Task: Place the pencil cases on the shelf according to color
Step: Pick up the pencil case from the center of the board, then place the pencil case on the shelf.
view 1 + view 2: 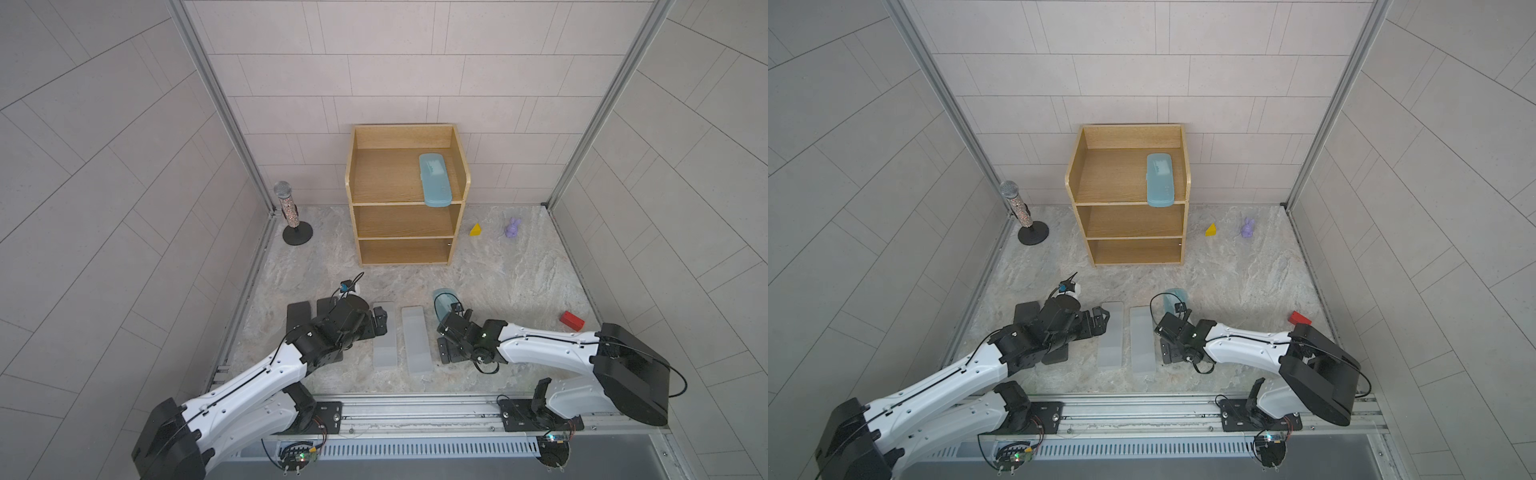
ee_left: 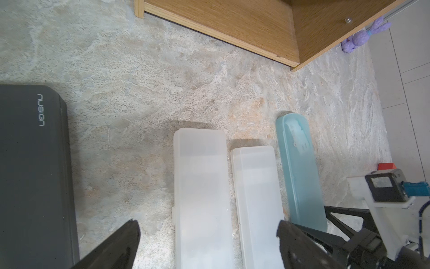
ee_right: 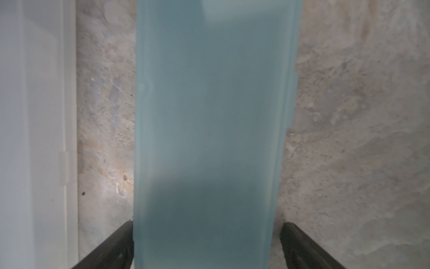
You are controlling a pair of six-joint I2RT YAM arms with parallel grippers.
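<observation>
Right now the right gripper (image 3: 207, 224) is low over a blue case (image 3: 209, 111) that lies flat on the worktop (image 1: 498, 282), near the front edge. Its two black jaws are wide open, one on each side of the case. A thin strip of worktop shows between one jaw and the case, so the gripper is not squeezing it. In both top views, only the round far end of this case sticks out past the arm.

The left gripper (image 2: 207, 229) is open too and holds nothing. It hangs over the left grey case (image 2: 200, 186). The right grey case (image 2: 256, 198) lies just beside that one, with a small gap between them. The blue case lies just to the right of the right grey case. Two black cases (image 1: 298, 312) lie to the left of the grey ones, partly under the left arm.

The shelf (image 1: 386, 174) stands at the middle of the far edge. The other blue case (image 1: 434, 179) lies on its top level, by the right side wall. Its front end sticks out a little over the edge of that level.

A microphone (image 1: 286, 208) stands in the far left corner. A yellow wedge (image 1: 476, 230) and a purple bunny (image 1: 513, 227) sit to the right of the shelf. A red block (image 1: 572, 321) lies by the right edge.
</observation>
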